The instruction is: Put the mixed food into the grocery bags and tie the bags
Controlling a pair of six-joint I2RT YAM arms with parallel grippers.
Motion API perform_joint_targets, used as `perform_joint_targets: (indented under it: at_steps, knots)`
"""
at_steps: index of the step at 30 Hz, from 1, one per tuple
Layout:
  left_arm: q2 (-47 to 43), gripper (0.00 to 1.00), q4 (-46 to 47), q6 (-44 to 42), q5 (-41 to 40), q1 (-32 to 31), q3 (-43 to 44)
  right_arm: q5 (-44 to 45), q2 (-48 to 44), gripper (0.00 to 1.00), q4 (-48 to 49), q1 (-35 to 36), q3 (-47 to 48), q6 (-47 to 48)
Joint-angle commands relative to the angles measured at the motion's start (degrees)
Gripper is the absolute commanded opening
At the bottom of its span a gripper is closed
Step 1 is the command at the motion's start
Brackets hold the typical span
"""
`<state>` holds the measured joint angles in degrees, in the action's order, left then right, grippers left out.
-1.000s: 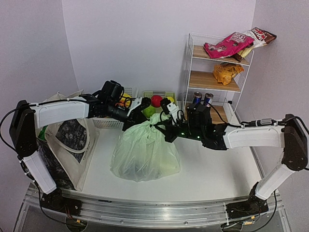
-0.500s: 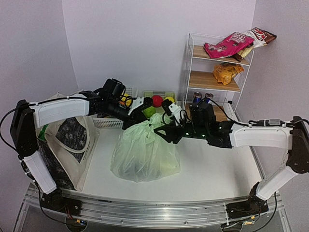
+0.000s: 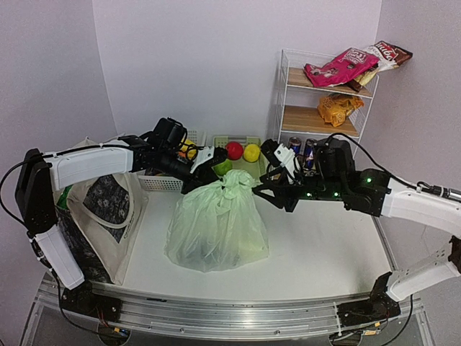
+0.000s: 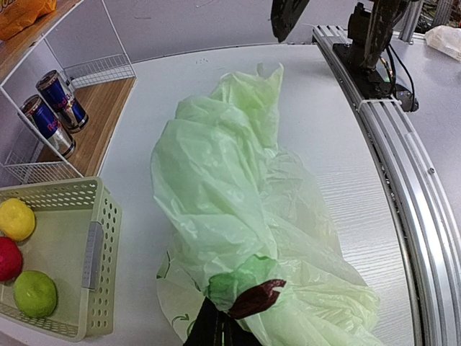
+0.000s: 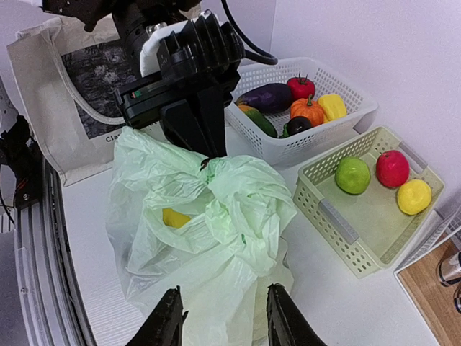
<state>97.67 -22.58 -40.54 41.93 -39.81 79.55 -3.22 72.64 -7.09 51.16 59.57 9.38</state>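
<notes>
The plastic bag (image 3: pixel 216 227) sits at the centre of the bench (image 3: pixel 324 245), bulging, with its top gathered into a bunch. The left gripper (image 3: pixel 209 167) reaches in from 10 o'clock and is clenched on that bunch. From the right wrist, its black fingers (image 5: pixel 196 133) pinch the film at the very top. A yellow shape shows through the bag's side.

The right gripper (image 3: pixel 265 192) hovers just beside the bunch at 3 o'clock, released and holding nothing, with its fingers (image 5: pixel 173 321) spread over the bag.

The tote (image 3: pixel 108 202) stands open at 9 o'clock. At 2 o'clock the rack (image 3: pixel 282 94) holds two cans (image 3: pixel 301 148) on its lowest shelf, with an orange packet (image 3: pixel 337 108) above. A white basket (image 5: pixel 317 140) and a green basket (image 5: pixel 338 223) line the 12 o'clock edge.
</notes>
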Motion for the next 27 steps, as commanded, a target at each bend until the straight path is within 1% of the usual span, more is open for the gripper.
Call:
perform_joint_targets:
  at_steps: [1, 3, 5, 10, 12, 14, 24, 27]
  knots:
    - [-0.7, 0.00, -0.6, -1.2, 0.3, 0.2, 2.1, -0.3, 1.0, 0.45, -3.1, 0.1, 4.7, 2.6]
    - [-0.5, 0.00, -0.7, -1.2, 0.4, 0.1, 2.3, -1.4, 2.5, 0.47, -3.2, 0.1, 6.2, 2.9]
    - [-0.6, 0.00, -0.7, -1.1, 0.4, 0.1, 2.3, -1.5, 4.0, 0.45, -3.3, 0.1, 7.3, 3.0]
    - [-0.9, 0.00, -1.0, -1.5, 0.2, 0.1, 2.1, -3.0, 6.4, 0.31, -2.9, 0.1, 9.9, 4.4]
    - [-1.0, 0.00, -1.1, -1.6, 0.2, 0.2, 1.9, -4.4, 6.5, 0.28, -1.9, 0.0, 10.1, 5.4]
    - [-1.0, 0.00, -1.1, -1.6, 0.3, 0.1, 1.9, -5.3, 6.4, 0.27, -0.3, 0.1, 9.5, 6.9]
    - [-0.9, 0.00, -1.4, -1.6, 0.8, 0.2, 2.5, -0.8, 10.2, 0.28, 0.2, 0.1, 10.8, 12.2]
    - [-0.8, 0.00, -1.7, -1.7, 0.9, 0.1, 2.6, -0.9, 11.0, 0.28, 0.2, 0.1, 11.6, 12.6]
